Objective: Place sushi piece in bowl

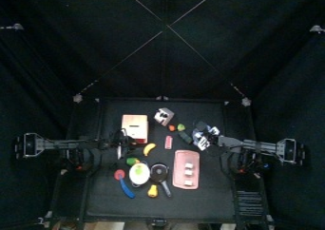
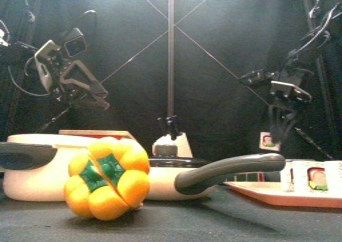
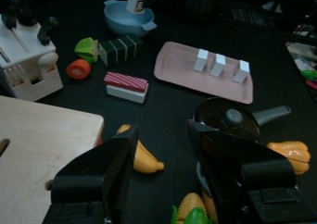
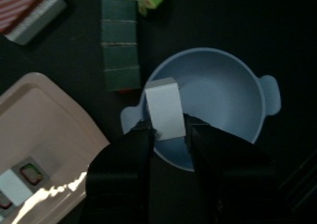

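The right gripper (image 4: 170,135) jaws clamp the upright sushi piece (image 4: 164,112) directly above the light-blue bowl (image 4: 229,89); left jaws stand wide.

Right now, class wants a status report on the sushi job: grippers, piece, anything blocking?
Right gripper shut on sushi piece, hanging over light-blue bowl. Left gripper open, holding nothing, near the yellow banana. Nothing between piece and bowl.

I get a dim scene with black surrounds; the glossy yellow plastic pepper (image 2: 107,177) is soft-focused up close.
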Controlling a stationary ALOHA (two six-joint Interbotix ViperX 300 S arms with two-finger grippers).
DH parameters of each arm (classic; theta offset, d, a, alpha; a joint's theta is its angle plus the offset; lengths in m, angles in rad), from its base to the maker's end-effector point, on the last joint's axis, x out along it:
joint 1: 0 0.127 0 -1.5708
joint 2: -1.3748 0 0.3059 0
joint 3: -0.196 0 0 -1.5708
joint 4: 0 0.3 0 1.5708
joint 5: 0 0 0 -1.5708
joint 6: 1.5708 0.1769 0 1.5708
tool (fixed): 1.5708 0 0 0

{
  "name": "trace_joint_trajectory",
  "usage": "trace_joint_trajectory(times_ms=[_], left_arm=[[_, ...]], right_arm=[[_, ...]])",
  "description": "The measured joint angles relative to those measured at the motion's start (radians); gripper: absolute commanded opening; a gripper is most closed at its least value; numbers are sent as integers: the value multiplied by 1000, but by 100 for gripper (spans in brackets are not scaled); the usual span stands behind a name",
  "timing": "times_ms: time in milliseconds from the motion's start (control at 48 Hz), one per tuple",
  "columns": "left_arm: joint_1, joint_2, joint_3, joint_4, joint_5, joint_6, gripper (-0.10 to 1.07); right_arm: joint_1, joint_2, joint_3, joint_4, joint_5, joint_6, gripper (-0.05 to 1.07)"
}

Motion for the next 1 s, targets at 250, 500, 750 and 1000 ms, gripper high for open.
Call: trace_joint_trajectory(times_ms=[250,500,750,1000], left_arm=[[0,2,2,0,0,0,84],[0,2,2,0,2,0,84],[2,0,5,0,2,0,84],[0,0,5,0,2,0,84]], right_arm=[[-48,29,38,-2,-12,0,64],[-94,81,49,-2,-55,0,72],[-104,126,49,-2,-91,0,82],[-104,137,49,0,-95,2,83]])
